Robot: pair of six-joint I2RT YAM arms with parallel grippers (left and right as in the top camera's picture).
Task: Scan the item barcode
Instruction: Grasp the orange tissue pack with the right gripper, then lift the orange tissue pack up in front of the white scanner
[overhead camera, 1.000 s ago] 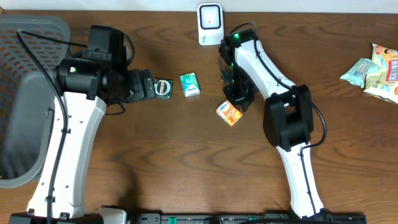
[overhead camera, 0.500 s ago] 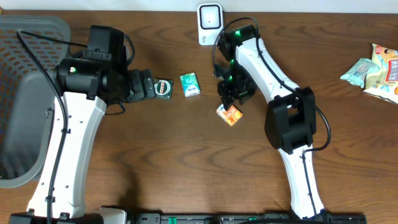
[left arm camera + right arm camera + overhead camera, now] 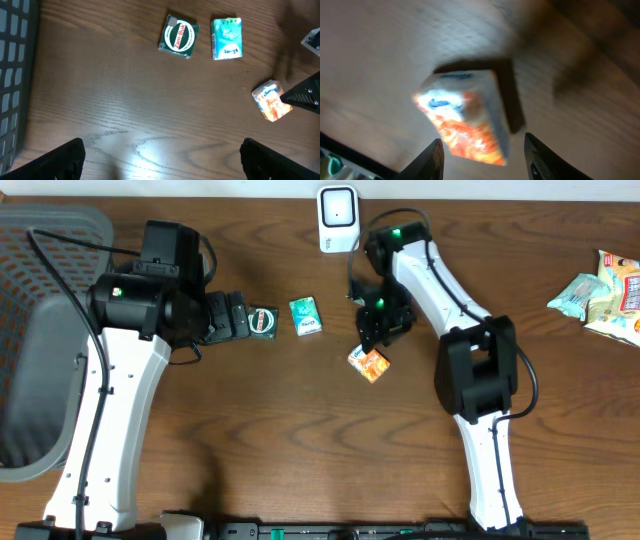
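An orange and white packet (image 3: 369, 363) lies on the wooden table right of centre, also seen in the left wrist view (image 3: 271, 100). My right gripper (image 3: 379, 332) hangs just behind and above it, half open. In the right wrist view the packet (image 3: 465, 117) sits between the dark fingers (image 3: 434, 156) with a gap on each side. The white scanner (image 3: 338, 218) stands at the table's far edge. My left gripper (image 3: 232, 316) is wide open over bare wood (image 3: 162, 152), holding nothing.
A green round-label tin (image 3: 262, 321) and a teal packet (image 3: 306, 316) lie between the arms, both also in the left wrist view (image 3: 179, 36) (image 3: 227, 38). A grey basket (image 3: 40, 240) fills the left edge. Snack packets (image 3: 605, 295) lie far right.
My right gripper has gone from shut beside the orange packet to half open and has drawn slightly back from it. The packet stays on the table. The left arm has not moved.
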